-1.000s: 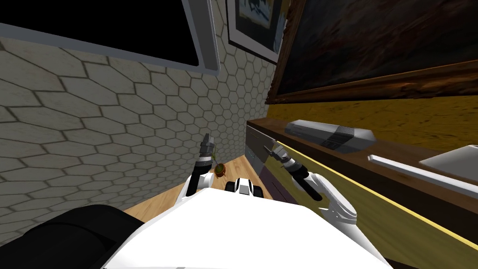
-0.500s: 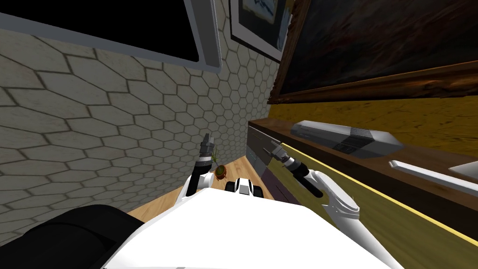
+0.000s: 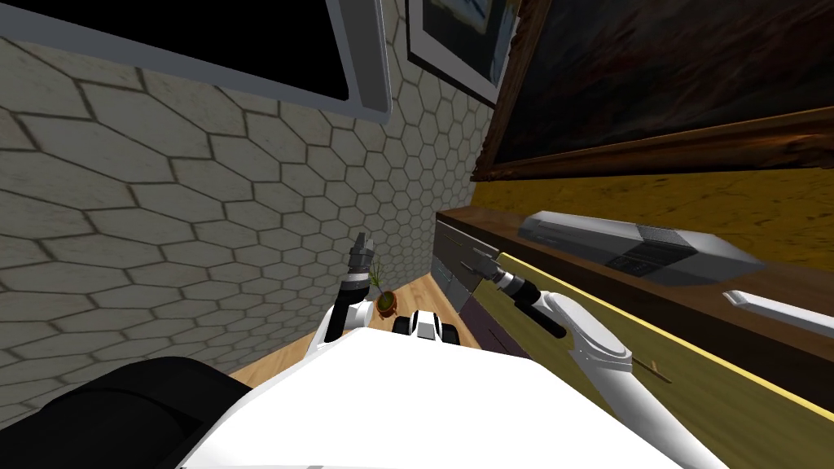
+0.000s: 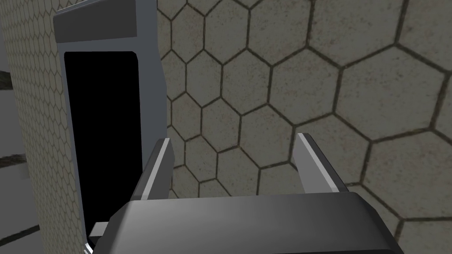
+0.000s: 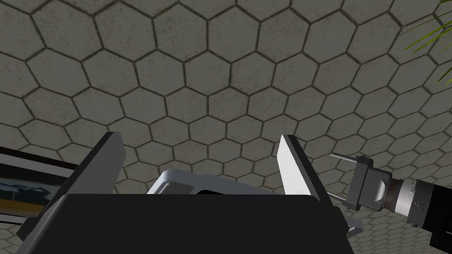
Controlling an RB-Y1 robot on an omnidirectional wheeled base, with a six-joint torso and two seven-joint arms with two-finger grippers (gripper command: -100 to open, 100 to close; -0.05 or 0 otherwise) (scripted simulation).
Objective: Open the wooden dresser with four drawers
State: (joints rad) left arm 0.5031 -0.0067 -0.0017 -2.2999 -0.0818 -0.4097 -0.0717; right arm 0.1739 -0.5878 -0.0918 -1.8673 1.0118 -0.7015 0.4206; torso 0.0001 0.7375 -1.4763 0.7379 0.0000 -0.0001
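The right claw (image 3: 472, 265) hangs released, its thin blade fingers spread, just beside the front edge of the dresser (image 3: 487, 225) at the robot's 1 o'clock. The dresser has a dark brown wooden top, a yellow-edged front and flat grey drawer panels (image 3: 446, 269). The left claw (image 3: 361, 243), also released, points at the hexagon-tiled wall (image 3: 204, 228) at 11 o'clock.

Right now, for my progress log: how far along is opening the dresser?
Done: no drawer visibly pulled out. In hand: the right gripper, open, reaches at the front of the dresser, gripping nothing. The left gripper is raised, open. Left: grip a handle and pull.
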